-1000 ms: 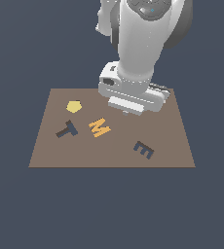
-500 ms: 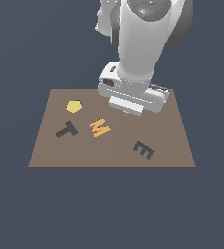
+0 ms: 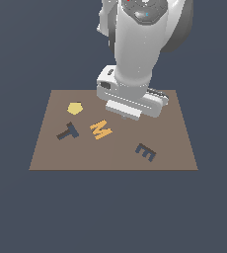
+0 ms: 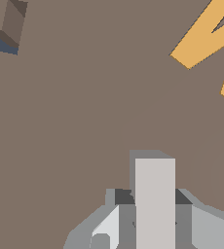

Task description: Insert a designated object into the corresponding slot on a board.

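Over the board [image 3: 170, 148], the hand [image 4: 153, 233] has stayed put, seemingly gripping nothing

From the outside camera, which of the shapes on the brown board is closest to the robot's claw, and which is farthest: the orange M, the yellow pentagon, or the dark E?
1. Orange M, just below the gripper, toward the exterior view's left.
2. Yellow pentagon, farther toward the left.
3. Dark E, near the board's front, toward the right; close to the pentagon's distance, so that ranking is tentative.

A dark floor [image 3: 17, 212] carries the board [image 3: 174, 133].
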Controlling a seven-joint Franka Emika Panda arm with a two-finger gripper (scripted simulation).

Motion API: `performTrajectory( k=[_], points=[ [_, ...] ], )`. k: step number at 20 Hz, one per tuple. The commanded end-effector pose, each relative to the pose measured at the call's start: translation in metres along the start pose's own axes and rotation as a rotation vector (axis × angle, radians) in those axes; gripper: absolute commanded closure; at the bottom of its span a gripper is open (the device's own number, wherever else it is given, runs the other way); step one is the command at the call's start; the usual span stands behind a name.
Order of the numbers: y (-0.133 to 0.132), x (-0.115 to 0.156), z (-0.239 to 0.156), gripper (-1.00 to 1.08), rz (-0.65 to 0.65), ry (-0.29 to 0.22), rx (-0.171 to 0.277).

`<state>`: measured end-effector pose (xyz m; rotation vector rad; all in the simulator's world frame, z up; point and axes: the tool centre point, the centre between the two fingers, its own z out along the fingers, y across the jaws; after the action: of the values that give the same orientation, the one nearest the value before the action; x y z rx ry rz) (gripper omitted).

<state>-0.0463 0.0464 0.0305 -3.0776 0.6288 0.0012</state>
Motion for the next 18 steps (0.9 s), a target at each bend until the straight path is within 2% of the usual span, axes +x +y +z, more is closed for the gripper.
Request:
performTrajectory(
  k=[1,7,13,18],
  points=[
    [0.006,0.011,-0.001,1.08,0.031,0.001,0.000],
    [0.033,0.051,-0.003,1.08,0.156,0.001,0.001],
    [0.079,0.102,-0.006,1.08,0.336,0.001,0.002],
    [0.116,0.131,-0.008,1.08,0.457,0.001,0.002]
  ],
)
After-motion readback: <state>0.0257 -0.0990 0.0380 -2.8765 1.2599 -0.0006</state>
